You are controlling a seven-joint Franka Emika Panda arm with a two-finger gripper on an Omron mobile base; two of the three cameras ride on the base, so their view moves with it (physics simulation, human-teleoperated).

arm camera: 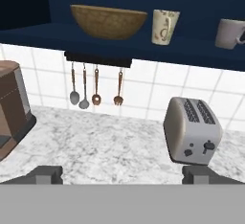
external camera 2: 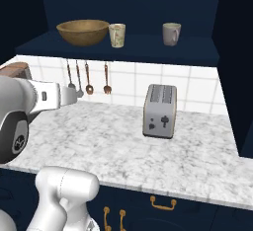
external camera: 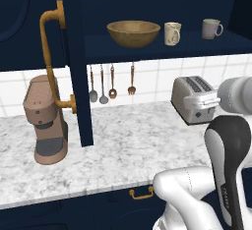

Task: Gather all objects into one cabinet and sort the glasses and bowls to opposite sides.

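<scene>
left base view: wooden bowl (external camera: 133,32), cream mug (external camera: 172,33) and grey-white mug (external camera: 211,28) stand on the cabinet shelf (external camera: 162,46). right base view: same order. hand view: gripper (arm camera: 122,174) spread, empty. mugs look rigid, breakable; grasp rims.

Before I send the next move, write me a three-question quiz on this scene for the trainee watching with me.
1. True or false: the wooden bowl stands on the cabinet shelf.
2. Which thing sits on the marble counter below the shelf?
A. the cream patterned mug
B. the toaster
C. the grey-white mug
3. Fill in: in the hand view, the pincer fingertips stand wide apart with ____ between them.

Key
1. True; it stands at the left end, with the cream patterned mug next to it.
2. B
3. nothing; the pincer is open.
</scene>
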